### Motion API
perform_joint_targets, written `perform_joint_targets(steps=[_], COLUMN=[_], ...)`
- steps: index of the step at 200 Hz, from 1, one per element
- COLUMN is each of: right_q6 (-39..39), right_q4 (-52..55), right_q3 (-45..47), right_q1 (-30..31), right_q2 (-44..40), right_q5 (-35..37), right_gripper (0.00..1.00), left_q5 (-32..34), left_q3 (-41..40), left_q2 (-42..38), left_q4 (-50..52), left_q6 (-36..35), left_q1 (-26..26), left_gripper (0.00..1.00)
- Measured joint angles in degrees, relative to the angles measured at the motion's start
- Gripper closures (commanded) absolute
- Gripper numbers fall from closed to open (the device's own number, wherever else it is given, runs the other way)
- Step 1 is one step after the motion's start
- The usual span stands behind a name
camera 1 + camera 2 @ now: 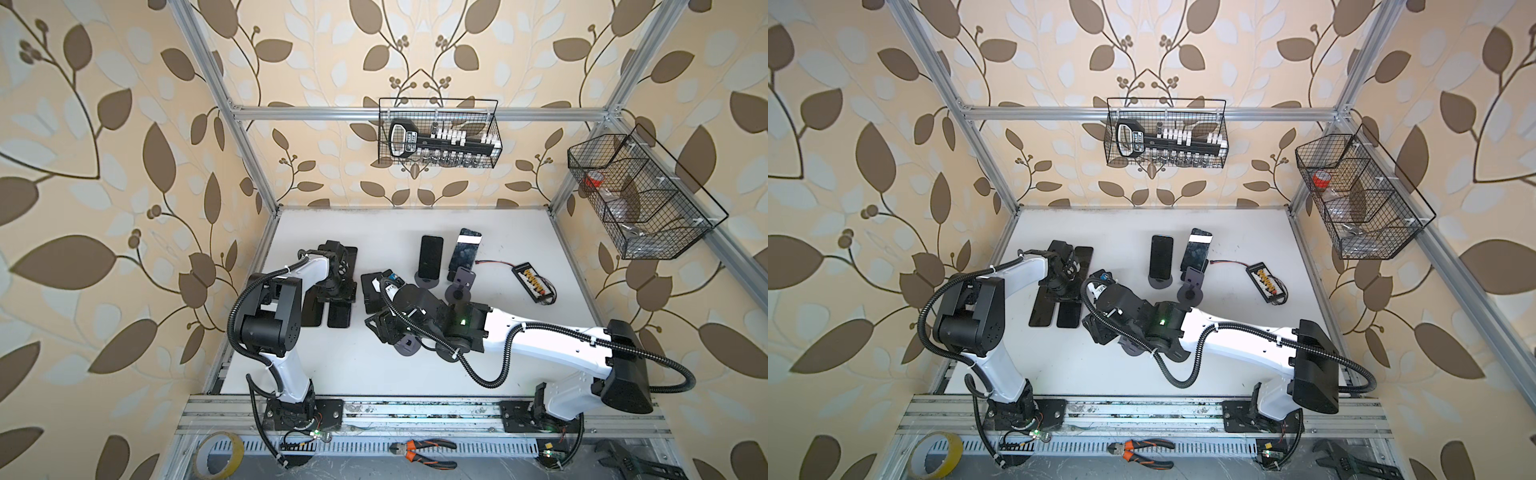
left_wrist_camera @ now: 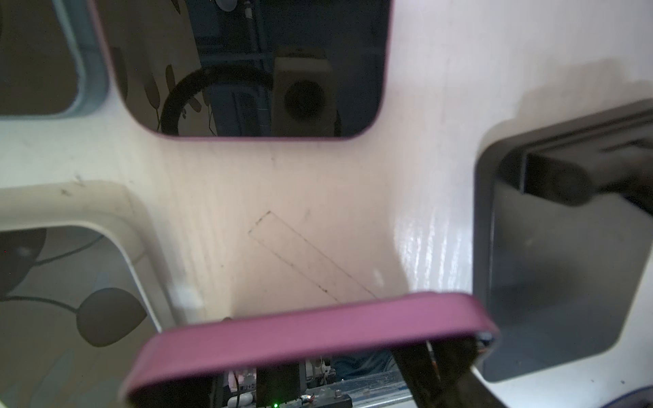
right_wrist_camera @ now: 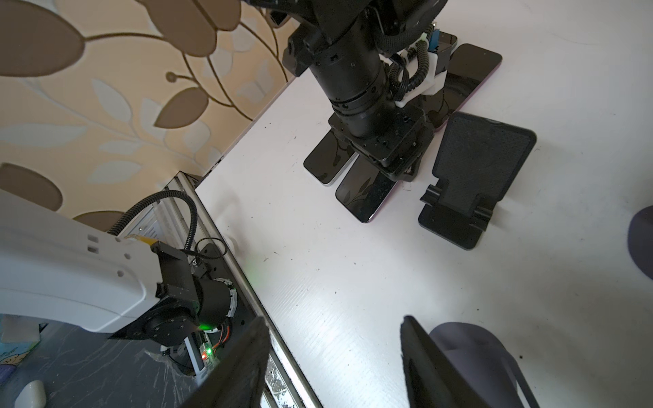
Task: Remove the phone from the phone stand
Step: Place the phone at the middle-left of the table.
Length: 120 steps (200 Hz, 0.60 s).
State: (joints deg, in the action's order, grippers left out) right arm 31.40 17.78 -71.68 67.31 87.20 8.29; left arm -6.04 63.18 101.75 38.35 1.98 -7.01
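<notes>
Gripping a pink-edged phone (image 2: 307, 339) by its long edges, the left gripper (image 3: 397, 169) was closed on it low over the left side of the desk (image 1: 332, 365). It was among other dark phones (image 1: 311, 311) lying flat and just beside an empty black phone stand (image 3: 473, 176); whether the held phone touched the desk I could not tell. The right gripper (image 3: 332, 319) hovered with jaws parted and nothing between them, a grey stand (image 3: 470, 349) just beside one finger, while a black-screened phone (image 1: 430, 257) and a glare-streaked phone (image 1: 465, 249) leaned upright in round-based stands (image 1: 428, 282) near the back.
</notes>
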Motion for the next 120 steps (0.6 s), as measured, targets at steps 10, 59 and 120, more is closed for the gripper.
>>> perform_joint_targets(steps=[10,59,120], right_q6=[0.1,0.7,2.0], right_q4=[0.0,0.4,0.9], right_q3=[0.0,0.0,0.0], right_q1=[0.0,0.0,0.0], right_q2=[0.0,-0.1,-0.5], right_q5=[0.0,0.0,0.1], right_gripper=[0.39,0.39,0.39], left_q5=[0.0,0.0,0.0], left_q3=[0.1,0.1,0.1], left_q2=[0.0,0.0,0.0], left_q4=[0.1,0.0,0.0], left_q6=[0.0,0.0,-0.1], left_q1=[0.0,0.0,0.0], left_gripper=[0.34,0.26,0.23])
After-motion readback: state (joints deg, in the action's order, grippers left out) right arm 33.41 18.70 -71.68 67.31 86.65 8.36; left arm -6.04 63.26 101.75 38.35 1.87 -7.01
